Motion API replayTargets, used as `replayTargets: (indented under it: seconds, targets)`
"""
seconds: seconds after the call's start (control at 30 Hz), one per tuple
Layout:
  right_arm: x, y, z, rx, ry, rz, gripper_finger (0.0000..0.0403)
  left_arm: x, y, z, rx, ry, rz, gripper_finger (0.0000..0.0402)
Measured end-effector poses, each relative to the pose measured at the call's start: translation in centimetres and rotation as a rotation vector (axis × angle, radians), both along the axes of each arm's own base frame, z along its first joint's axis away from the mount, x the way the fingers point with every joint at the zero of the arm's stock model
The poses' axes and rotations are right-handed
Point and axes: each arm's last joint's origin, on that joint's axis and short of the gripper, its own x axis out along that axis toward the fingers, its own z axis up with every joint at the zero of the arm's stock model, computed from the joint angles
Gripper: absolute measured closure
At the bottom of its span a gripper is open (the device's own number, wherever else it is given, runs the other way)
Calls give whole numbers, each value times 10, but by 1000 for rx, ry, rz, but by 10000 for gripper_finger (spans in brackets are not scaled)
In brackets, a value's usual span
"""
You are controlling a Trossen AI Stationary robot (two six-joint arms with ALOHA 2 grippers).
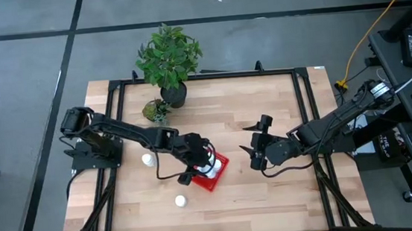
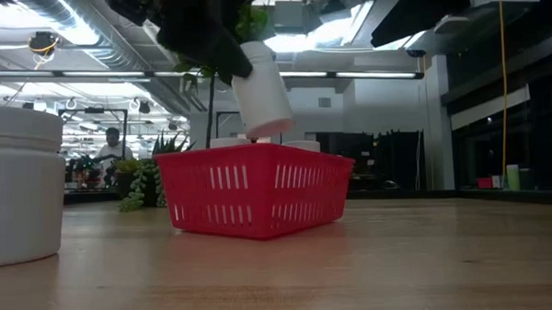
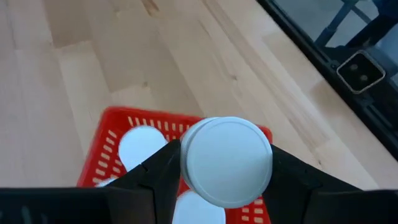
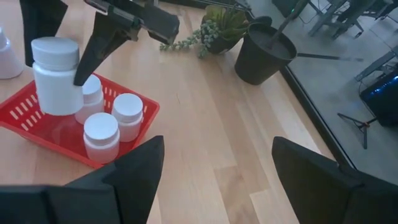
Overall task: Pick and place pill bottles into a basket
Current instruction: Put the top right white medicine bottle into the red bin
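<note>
**Left gripper holds a bottle over the red basket**

The basket (image 4: 74, 127) is a small red plastic box with a rectangular shape and thin vertical slots in its walls. It stands on the table (image 1: 272, 192), which is made of pale wooden planks with a visible grain, inside a black metal frame. Three bottles (image 4: 102, 134) stand upright inside the basket, close together. They are smooth white cylinders with round, flat white caps.

The left gripper (image 3: 227, 165) is clamped on a fourth bottle (image 3: 227, 162), with one dark finger on each side of its body. This bottle hangs just above the basket, slightly tilted in the low view, and its base is near the rim. The left arm reaches from the left edge of the table toward the middle, with the elbow bent and the wrist pointing down over the basket.

Two more bottles stand on the bare wood to the left of the basket: one (image 1: 148, 159) close beside the left arm, the other (image 1: 181, 201) nearer to the front edge.

The right gripper (image 1: 255, 139) waits to the right of the basket, well apart from it, with its fingers wide apart and holding nothing. The right arm stretches in from the right side, high over the table.

A leafy green plant in a dark round pot (image 1: 173, 94) stands at the far edge, with a small succulent (image 1: 155, 110) beside it.
</note>
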Motion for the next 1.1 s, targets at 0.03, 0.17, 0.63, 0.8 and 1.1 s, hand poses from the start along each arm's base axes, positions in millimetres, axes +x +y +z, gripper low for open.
replayTargets:
  seconds: [0.03,0.17,0.63,0.8,1.1]
  targets:
    - [0,0,0,0,0,0,104,0,0,-1,2,5,-1,226]
    - [0,0,0,0,0,1,104,1,0,-5,11,16,-7,226]
    - [0,0,0,4,-6,3,104,10,-1,-38,31,109,-20,226]
    - [1,0,0,8,-5,7,104,13,-1,-53,40,150,-25,226]
    - [1,1,0,9,-5,8,104,16,-2,-56,45,136,-30,211]
